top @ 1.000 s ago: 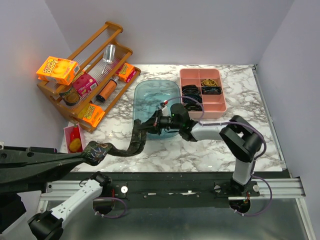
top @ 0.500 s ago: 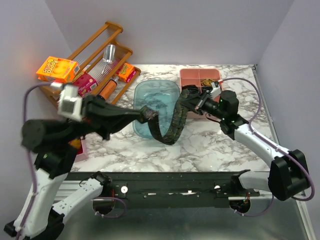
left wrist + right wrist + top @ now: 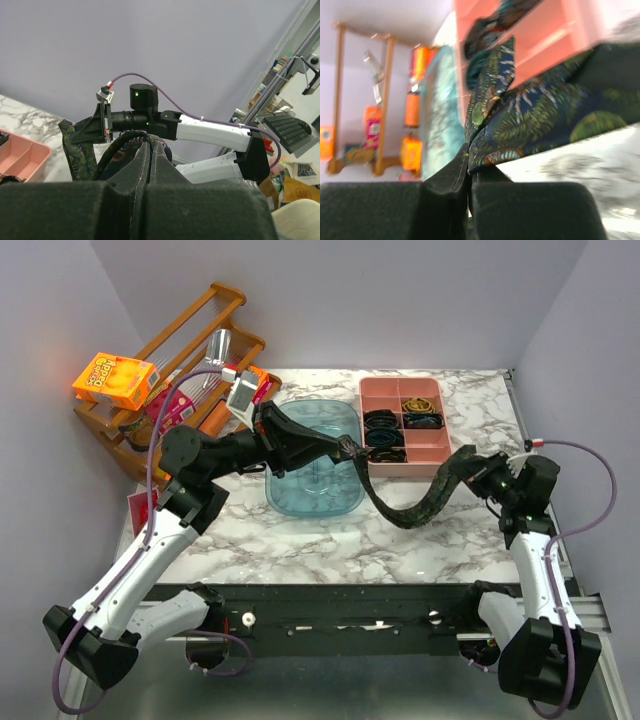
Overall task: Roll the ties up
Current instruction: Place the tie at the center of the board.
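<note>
L claw (image 3: 348,451) & R claw (image 3: 478,472) each pinch an end of the tie (image 3: 405,512), sagging btwn them; best lay it flat on table (image 3: 300,540) w/o twist, then roll tight.

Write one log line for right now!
left gripper: shut on tie | right gripper: shut on tie | tie: sagging between them
</note>
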{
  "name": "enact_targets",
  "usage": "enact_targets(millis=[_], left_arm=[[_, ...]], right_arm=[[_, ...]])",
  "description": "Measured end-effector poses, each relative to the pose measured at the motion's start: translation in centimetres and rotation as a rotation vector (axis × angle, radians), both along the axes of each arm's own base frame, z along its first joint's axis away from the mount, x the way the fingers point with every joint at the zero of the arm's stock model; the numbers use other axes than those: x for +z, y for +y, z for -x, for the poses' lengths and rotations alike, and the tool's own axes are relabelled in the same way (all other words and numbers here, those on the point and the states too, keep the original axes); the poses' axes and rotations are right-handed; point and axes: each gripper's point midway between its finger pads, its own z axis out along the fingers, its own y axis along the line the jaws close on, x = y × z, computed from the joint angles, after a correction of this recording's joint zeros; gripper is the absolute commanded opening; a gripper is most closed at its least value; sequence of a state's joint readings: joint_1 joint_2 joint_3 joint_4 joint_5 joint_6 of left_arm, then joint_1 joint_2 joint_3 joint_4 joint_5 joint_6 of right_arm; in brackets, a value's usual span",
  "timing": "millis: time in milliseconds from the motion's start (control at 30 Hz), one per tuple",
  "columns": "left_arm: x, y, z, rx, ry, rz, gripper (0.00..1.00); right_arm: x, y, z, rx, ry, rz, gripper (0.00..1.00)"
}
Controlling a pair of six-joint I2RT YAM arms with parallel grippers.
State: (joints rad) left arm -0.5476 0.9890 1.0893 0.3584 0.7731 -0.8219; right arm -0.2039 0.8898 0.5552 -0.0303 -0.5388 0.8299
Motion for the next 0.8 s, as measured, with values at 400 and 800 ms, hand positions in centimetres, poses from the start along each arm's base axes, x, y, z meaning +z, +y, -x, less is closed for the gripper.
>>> enact_targets(millis=[400,800], left_arm=[[-11.1,-3.4,-0.8,-0.043,0.185,-0.119,0.00],[-15.3,-0.3,1.4,0.079,0.197,-0.224,0.00]], right_arm=[[-11.0,-3.4,2.7,-0.040,0.305,0.024,0.18],[-14.5,-3.5,3.8,0.009,0.402,0.052,0.88]])
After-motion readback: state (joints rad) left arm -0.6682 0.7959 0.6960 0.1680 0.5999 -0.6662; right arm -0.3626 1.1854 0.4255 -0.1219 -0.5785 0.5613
